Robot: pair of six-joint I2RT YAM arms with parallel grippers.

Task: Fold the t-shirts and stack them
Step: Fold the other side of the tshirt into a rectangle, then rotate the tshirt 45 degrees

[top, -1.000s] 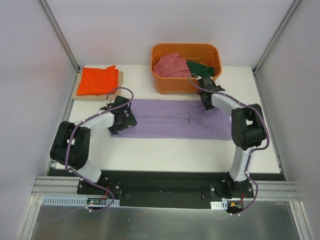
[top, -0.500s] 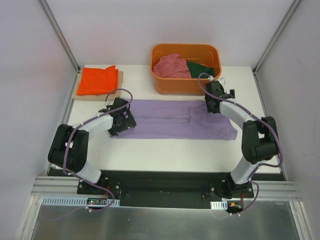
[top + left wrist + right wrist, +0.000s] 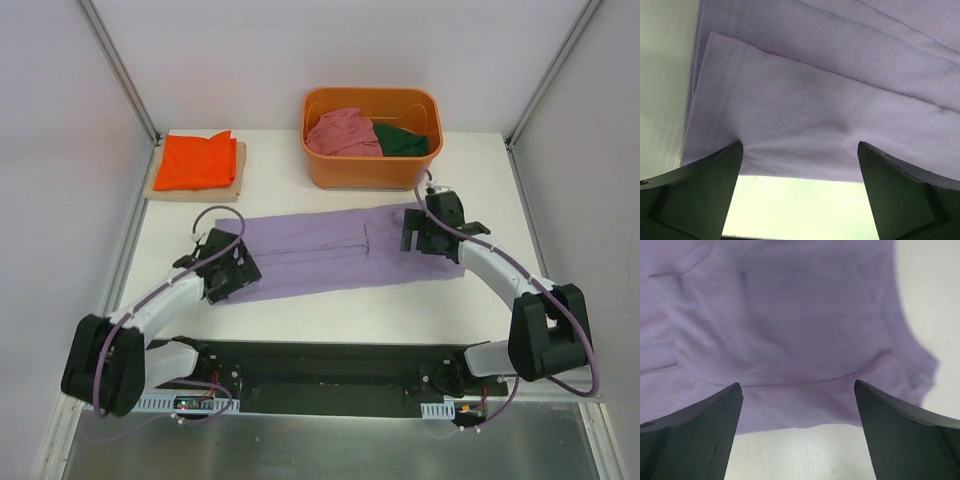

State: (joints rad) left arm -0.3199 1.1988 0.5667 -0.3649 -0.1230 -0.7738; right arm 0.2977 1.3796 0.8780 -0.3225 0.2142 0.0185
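A lavender t-shirt (image 3: 330,250) lies in a long folded strip across the middle of the table. My left gripper (image 3: 232,277) is open over the strip's left end; in the left wrist view the cloth's near edge (image 3: 805,150) runs between the open fingers. My right gripper (image 3: 428,238) is open over the right end, with the cloth (image 3: 790,330) ahead of the fingers. A folded orange t-shirt (image 3: 198,160) lies on a board at the far left. A dusty pink t-shirt (image 3: 342,130) and a dark green t-shirt (image 3: 402,140) lie in the tub.
An orange plastic tub (image 3: 372,170) stands at the back centre, just behind the strip. A tan board (image 3: 240,170) sits under the orange t-shirt. Metal frame posts rise at the back corners. White walls enclose the table.
Both grippers have moved toward the near edge. The lavender strip has shifted nearer with them and now lies slightly slanted, its left end nearer than before.
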